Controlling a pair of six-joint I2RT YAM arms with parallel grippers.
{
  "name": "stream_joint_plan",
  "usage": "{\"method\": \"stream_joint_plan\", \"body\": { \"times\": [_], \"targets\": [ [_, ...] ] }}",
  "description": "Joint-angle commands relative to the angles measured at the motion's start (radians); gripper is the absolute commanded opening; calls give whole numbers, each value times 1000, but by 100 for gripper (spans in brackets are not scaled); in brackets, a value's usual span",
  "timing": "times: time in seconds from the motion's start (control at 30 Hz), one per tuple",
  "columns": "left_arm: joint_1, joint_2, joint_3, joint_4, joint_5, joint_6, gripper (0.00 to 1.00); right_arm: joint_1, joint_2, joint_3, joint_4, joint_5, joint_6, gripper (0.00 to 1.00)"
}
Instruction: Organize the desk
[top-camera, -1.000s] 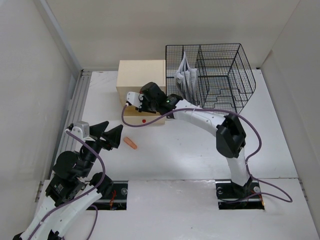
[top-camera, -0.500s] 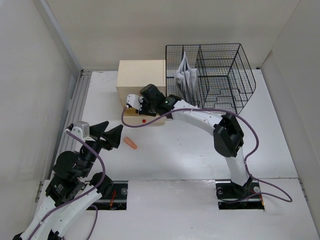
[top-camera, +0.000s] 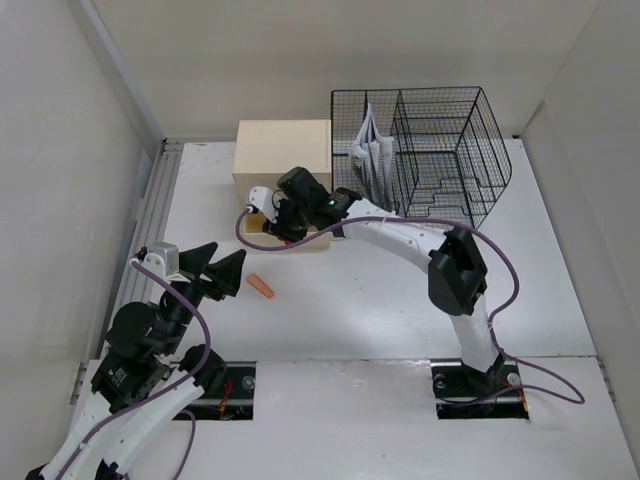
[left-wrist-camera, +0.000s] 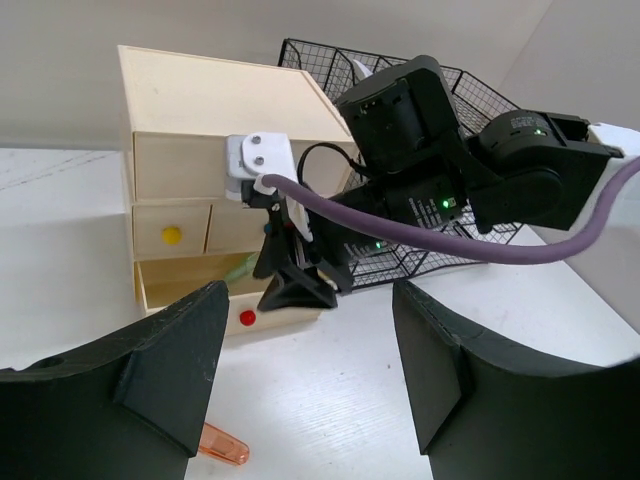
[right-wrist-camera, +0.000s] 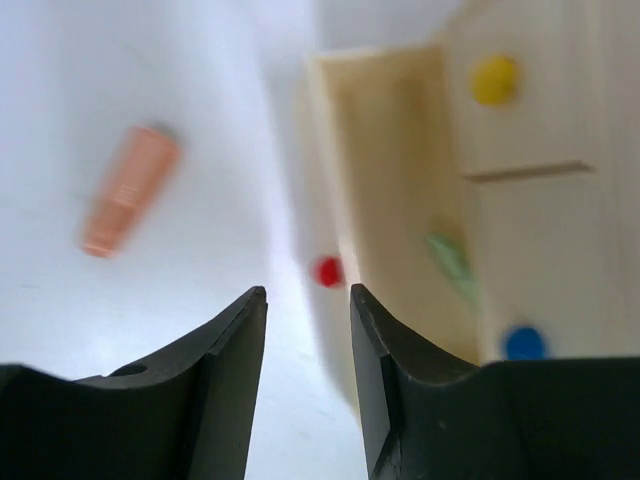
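Observation:
The desk (top-camera: 380, 300) is a white tabletop with grey rails along its left edge. A cream drawer box (top-camera: 283, 160) stands at the back; its bottom drawer with the red knob (right-wrist-camera: 327, 271) is pulled out, and something green (right-wrist-camera: 450, 265) lies inside. My right gripper (top-camera: 270, 222) is open and empty, hanging over the drawer's front, with the red knob just beyond its fingertips (right-wrist-camera: 250, 310). A small orange cap (top-camera: 262, 286) lies on the desk in front of the box. My left gripper (top-camera: 215, 270) is open and empty, left of the cap.
A black wire-mesh rack (top-camera: 440, 150) stands right of the box, with folded papers (top-camera: 367, 150) in its left compartment. The box also has a yellow knob (left-wrist-camera: 172, 235) and a blue knob (right-wrist-camera: 525, 342). The right arm's purple cable (top-camera: 262, 243) loops in front of the drawer.
My right gripper has edged slightly left and away from the box, and its cable loop has swung over the drawer front. The drawer stays open. The left arm has not moved.

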Motion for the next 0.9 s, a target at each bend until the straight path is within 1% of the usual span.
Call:
{"method": "stream_joint_plan", "body": {
  "times": [0.0, 0.03, 0.07, 0.1, 0.17, 0.23, 0.27, 0.3, 0.37, 0.4, 0.43, 0.53, 0.87],
  "targets": [
    [1, -9, 5, 36, -9, 6, 64, 75, -25, 35, -1, -236, 182, 44],
    [1, -9, 5, 36, -9, 6, 64, 95, -16, 4, 19, -236, 251, 44],
    [1, -9, 5, 36, -9, 6, 64, 115, -5, -8, 35, -250, 276, 44],
    [1, -9, 5, 36, -9, 6, 64, 155, 6, -31, 68, -237, 338, 44],
    [1, -9, 5, 36, -9, 6, 64, 183, 21, -42, 92, -217, 398, 46],
    [1, -20, 5, 36, -9, 6, 64, 218, 36, -42, 113, -91, 485, 46],
    [1, -20, 5, 36, -9, 6, 64, 229, 46, -42, 124, -38, 563, 46],
    [1, -20, 5, 36, -9, 6, 64, 229, 46, -53, 133, 46, 595, 46],
    [1, -20, 5, 36, -9, 6, 64, 243, 55, -65, 158, 105, 663, 46],
    [1, -20, 5, 36, -9, 6, 64, 255, 55, -65, 170, 131, 664, 46],
    [1, -20, 5, 36, -9, 6, 64, 267, 64, -65, 179, 194, 682, 47],
    [1, -20, 5, 36, -9, 6, 65, 267, 99, -54, 179, 262, 716, 47],
    [1, -71, -6, 54, 10, 6, 65, 267, 222, 4, 168, 349, 716, 47]
  ]
}}
